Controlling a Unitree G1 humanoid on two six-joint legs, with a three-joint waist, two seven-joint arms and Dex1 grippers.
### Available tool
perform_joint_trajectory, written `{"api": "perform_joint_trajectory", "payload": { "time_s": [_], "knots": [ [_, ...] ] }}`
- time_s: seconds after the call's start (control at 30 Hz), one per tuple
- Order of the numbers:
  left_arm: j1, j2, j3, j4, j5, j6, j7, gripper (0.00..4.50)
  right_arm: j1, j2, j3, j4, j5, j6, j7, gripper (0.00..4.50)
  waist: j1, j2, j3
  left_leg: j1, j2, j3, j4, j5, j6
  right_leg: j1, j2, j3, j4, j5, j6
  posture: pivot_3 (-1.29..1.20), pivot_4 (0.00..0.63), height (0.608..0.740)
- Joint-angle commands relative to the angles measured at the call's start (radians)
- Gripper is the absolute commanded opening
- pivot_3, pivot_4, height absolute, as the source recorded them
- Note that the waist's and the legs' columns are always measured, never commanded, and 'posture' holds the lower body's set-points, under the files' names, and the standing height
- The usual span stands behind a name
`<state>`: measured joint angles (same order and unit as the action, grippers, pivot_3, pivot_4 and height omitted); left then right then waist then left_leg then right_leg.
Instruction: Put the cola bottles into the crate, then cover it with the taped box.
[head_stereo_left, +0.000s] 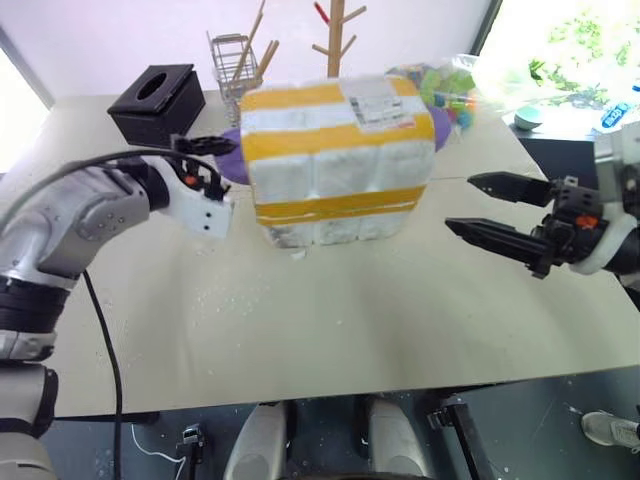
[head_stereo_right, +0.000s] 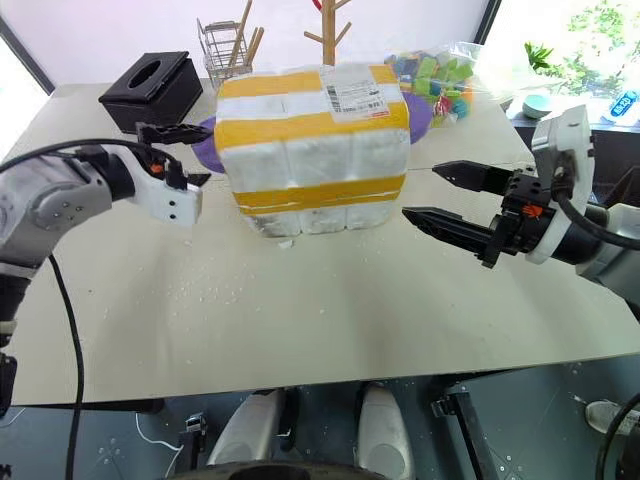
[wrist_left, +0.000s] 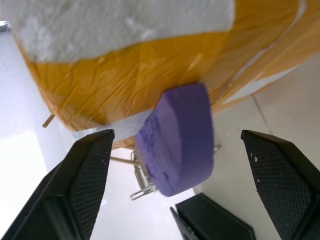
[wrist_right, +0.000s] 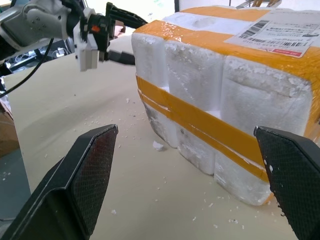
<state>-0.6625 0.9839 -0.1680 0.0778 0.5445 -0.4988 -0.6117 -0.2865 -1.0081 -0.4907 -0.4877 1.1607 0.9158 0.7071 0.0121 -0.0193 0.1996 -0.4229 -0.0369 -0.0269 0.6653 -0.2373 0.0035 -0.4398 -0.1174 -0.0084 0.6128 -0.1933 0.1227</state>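
So you're basically at the tail end here: the taped box (head_stereo_left: 338, 160) is sitting on the table (head_stereo_left: 300, 310), toward the far edge and about midway between the left and right edges. From the look of it, it's down over the crate, since a second thin yellow band and foam edge show at its base, but I can't see any cola bottles, so I can't confirm what's under there.

Your left gripper (head_stereo_left: 205, 165) is just beside the box's left face, fingers spread wide with nothing in them; its wrist view has a purple plate (wrist_left: 177, 137) poking out behind the box. Your right gripper (head_stereo_right: 450, 195) hangs off the box's right side, near but not touching, also spread wide and empty.

My read: the cover step looks done or nearly so. Next, I'd check the box sits flush on its base. If it's crooked, bring both claws in level and nudge it square.
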Motion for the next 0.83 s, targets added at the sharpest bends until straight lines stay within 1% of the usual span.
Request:
{"api": "perform_joint_trajectory", "payload": {
  "time_s": [0.03, 0.1, 0.13, 0.2, 0.27, 0.33, 0.37, 0.4, 0.47, 0.53, 0.57, 0.63, 0.7, 0.73, 0.83],
  "knots": [
    [0.074, 0.025, 0.100, -0.082, -0.097, 0.045, -0.016, 3.93, -0.024, 0.001, -0.005, -0.005, 0.011, -0.013, -0.011, 4.50, -0.002, 0.000, 0.000, 0.000, 0.000, 0.000, 0.000, 0.000, 0.000, 0.000, 0.000, 0.000, 0.000, 0.000, 0.000, 0.00, 0.150, 0.740],
    [0.152, 0.030, 0.166, -0.139, -0.192, 0.097, -0.047, 3.93, -0.021, -0.001, -0.006, -0.004, 0.015, -0.009, -0.014, 4.50, -0.003, 0.000, 0.000, 0.000, 0.001, 0.000, 0.000, 0.000, 0.000, 0.000, 0.000, 0.000, 0.000, 0.000, 0.000, 0.00, 0.150, 0.740],
    [0.174, 0.031, 0.185, -0.158, -0.218, 0.115, -0.057, 3.93, -0.019, -0.002, -0.008, -0.004, 0.017, -0.008, -0.014, 4.50, -0.002, 0.000, 0.000, 0.000, 0.001, -0.001, 0.000, 0.000, 0.000, 0.000, 0.000, 0.000, 0.000, 0.000, 0.000, 0.00, 0.150, 0.740],
    [0.248, 0.031, 0.274, -0.199, -0.351, 0.170, -0.095, 3.93, -0.013, -0.006, -0.014, -0.001, 0.021, -0.003, -0.011, 4.50, -0.001, 0.000, 0.000, 0.000, 0.001, -0.001, 0.000, 0.000, 0.000, 0.000, 0.000, 0.000, 0.000, 0.000, 0.000, 0.00, 0.150, 0.740],
    [0.321, 0.025, 0.381, -0.242, -0.565, 0.294, -0.180, 3.93, -0.006, -0.011, -0.016, 0.008, 0.016, 0.000, -0.005, 4.50, 0.000, 0.000, 0.000, 0.001, 0.001, -0.002, 0.000, 0.000, 0.000, 0.000, 0.000, 0.000, 0.000, 0.000, 0.000, 0.00, 0.150, 0.740],
    [0.367, 0.033, 0.493, -0.244, -0.842, 0.611, -0.299, 3.93, -0.001, -0.017, -0.008, 0.023, -0.002, -0.003, 0.011, 4.50, 0.000, 0.000, 0.000, 0.001, 0.001, -0.003, 0.000, 0.000, 0.000, 0.000, -0.001, 0.000, -0.001, 0.000, 0.000, 0.00, 0.150, 0.740],
    [0.371, 0.049, 0.548, -0.233, -0.989, 0.796, -0.346, 3.93, 0.000, -0.022, 0.001, 0.032, -0.016, -0.006, 0.023, 4.50, -0.001, 0.000, 0.000, 0.001, 0.001, -0.003, 0.000, 0.000, 0.000, 0.000, 0.000, 0.000, 0.000, 0.000, 0.000, 0.00, 0.150, 0.740],
    [0.359, 0.069, 0.597, -0.209, -1.110, 0.939, -0.387, 3.93, 0.003, -0.028, 0.011, 0.040, -0.036, -0.014, 0.038, 4.50, -0.002, 0.000, 0.000, 0.002, 0.001, -0.003, 0.000, 0.000, 0.000, 0.000, 0.000, 0.000, 0.000, 0.000, 0.000, 0.00, 0.150, 0.740],
    [0.330, 0.122, 0.669, -0.158, -1.295, 1.193, -0.448, 3.93, 0.008, -0.038, 0.027, 0.057, -0.075, -0.028, 0.068, 4.50, -0.003, 0.000, 0.000, 0.002, 0.001, -0.003, 0.000, 0.000, 0.000, 0.001, 0.001, 0.000, 0.000, 0.000, 0.000, 0.00, 0.150, 0.740],
    [0.302, 0.190, 0.727, -0.092, -1.444, 1.368, -0.560, 3.93, 0.006, -0.048, 0.042, 0.086, -0.112, -0.043, 0.101, 4.50, -0.003, 0.000, 0.000, 0.003, 0.001, -0.002, 0.000, 0.000, 0.000, 0.001, 0.001, 0.000, 0.000, -0.001, 0.000, 0.00, 0.150, 0.740],
    [0.279, 0.223, 0.731, -0.059, -1.497, 1.448, -0.593, 3.93, 0.004, -0.054, 0.049, 0.099, -0.132, -0.052, 0.118, 4.50, -0.004, 0.000, 0.000, 0.003, 0.001, -0.002, 0.000, 0.000, 0.000, 0.002, 0.001, 0.000, 0.000, -0.001, 0.000, 0.00, 0.150, 0.740],
    [0.262, 0.281, 0.729, -0.028, -1.542, 1.520, -0.670, 3.93, 0.004, -0.067, 0.063, 0.121, -0.172, -0.070, 0.154, 4.50, -0.003, 0.001, 0.000, 0.003, 0.001, 0.000, 0.000, 0.000, 0.000, 0.002, 0.001, 0.000, 0.000, -0.003, -0.003, 0.00, 0.150, 0.740],
    [0.266, 0.326, 0.695, -0.018, -1.517, 1.511, -0.728, 3.93, -0.002, -0.074, 0.078, 0.154, -0.211, -0.087, 0.186, 4.50, -0.004, 0.001, 0.000, 0.003, 0.001, 0.000, 0.000, 0.000, 0.000, 0.002, 0.001, 0.000, 0.000, -0.003, -0.003, 0.00, 0.150, 0.740],
    [0.262, 0.334, 0.676, -0.013, -1.497, 1.493, -0.738, 3.93, -0.009, -0.075, 0.085, 0.171, -0.226, -0.095, 0.199, 4.50, -0.004, 0.001, 0.000, 0.003, 0.001, 0.000, -0.001, 0.000, 0.000, 0.002, 0.001, 0.000, 0.000, -0.003, -0.004, 0.00, 0.150, 0.740],
    [0.244, 0.329, 0.642, -0.005, -1.457, 1.445, -0.739, 3.93, -0.016, -0.074, 0.091, 0.194, -0.251, -0.108, 0.224, 4.50, -0.003, 0.001, 0.000, 0.004, 0.001, 0.000, -0.001, 0.000, 0.000, 0.002, 0.001, 0.000, 0.000, -0.003, -0.005, 0.00, 0.150, 0.740]
  ]
}}
